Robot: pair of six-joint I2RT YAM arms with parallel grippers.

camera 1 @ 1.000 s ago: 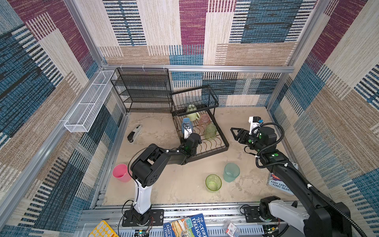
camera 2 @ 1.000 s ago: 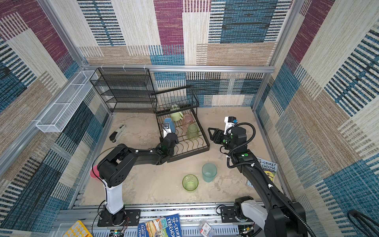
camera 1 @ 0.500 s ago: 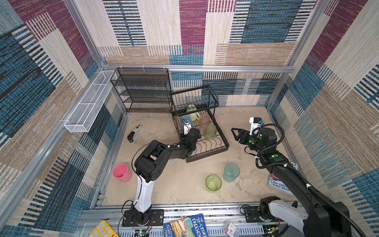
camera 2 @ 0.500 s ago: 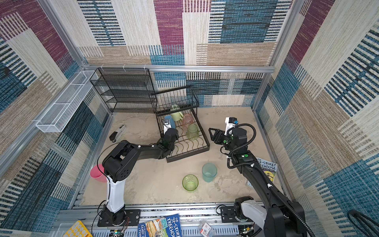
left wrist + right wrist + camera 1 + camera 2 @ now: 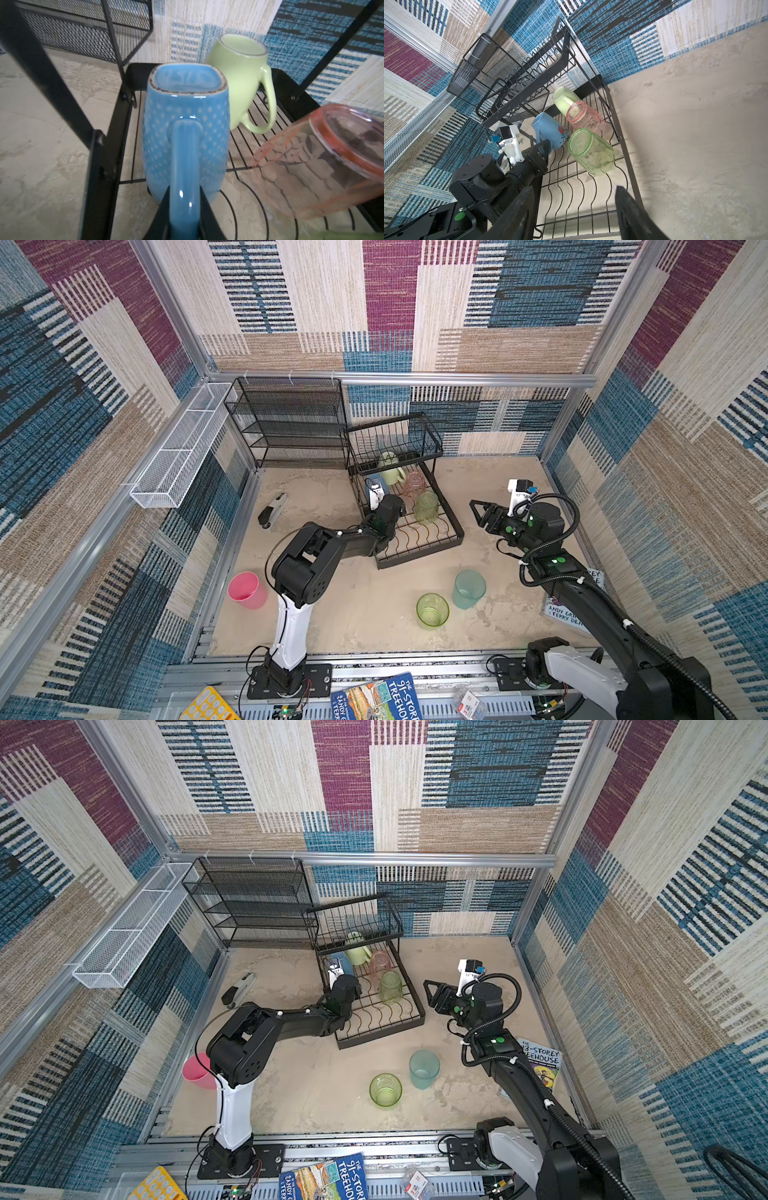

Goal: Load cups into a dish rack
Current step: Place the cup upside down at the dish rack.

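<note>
Four cups [image 5: 583, 118] now sit in the rack [image 5: 419, 552]. Left gripper [image 5: 184, 193] has just pushed deeper in; its jaws hug the handle of the blue mug [image 5: 185, 128], upside down on the lower tray [image 5: 243, 149], seemingly ready for release. Right gripper [image 5: 477, 510] hovers nearby, jaws apart, empty. Pink cup [image 5: 247, 591], green tumbler [image 5: 432, 610] and teal tumbler [image 5: 469, 589] wait on the table [image 5: 353, 614].

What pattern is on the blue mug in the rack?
Small pale dots on the mug, plus a red flower; clearest in the right wrist view.

Blue white-dotted, red-flowered mug [image 5: 548, 129]; pale green mug [image 5: 239, 83]; translucent pink tumbler [image 5: 324, 166]; black wire rack [image 5: 419, 551]
</note>
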